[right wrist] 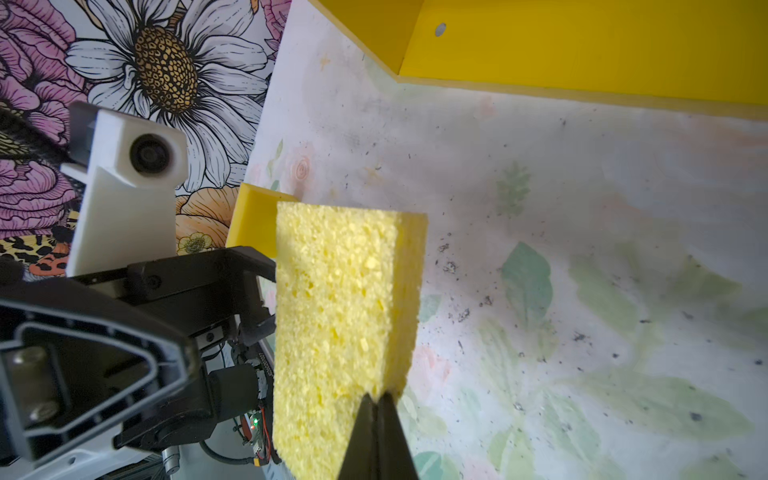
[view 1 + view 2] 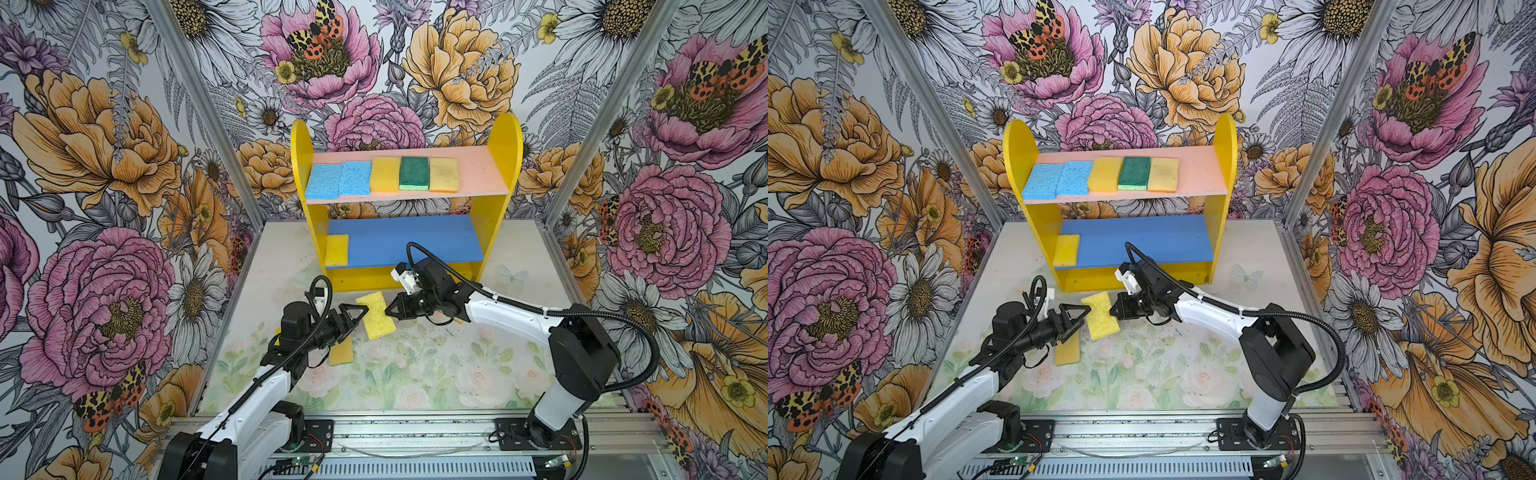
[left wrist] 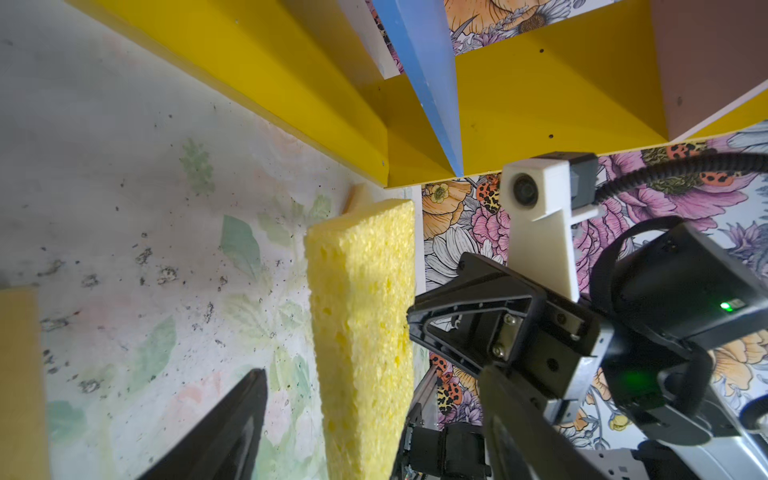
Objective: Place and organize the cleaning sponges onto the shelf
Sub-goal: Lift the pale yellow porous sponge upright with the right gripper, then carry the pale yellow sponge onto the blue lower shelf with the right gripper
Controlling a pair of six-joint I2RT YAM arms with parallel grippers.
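The left arm (image 2: 266, 386) comes up from the front left and bends at the elbow. Its wrist points toward the middle. The left gripper (image 2: 360, 321) is turned on its side. Its two fingers are apart, one on each side of the yellow sponge (image 2: 376, 316). The right arm (image 2: 511, 318) reaches in low from the right. The right gripper (image 2: 389, 311) faces the left one, very near it, and its fingers pinch the sponge's edge tight.

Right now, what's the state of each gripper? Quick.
Left gripper: open, jaws either side of the yellow sponge.
Right gripper: shut on the yellow sponge, pinching its edge.
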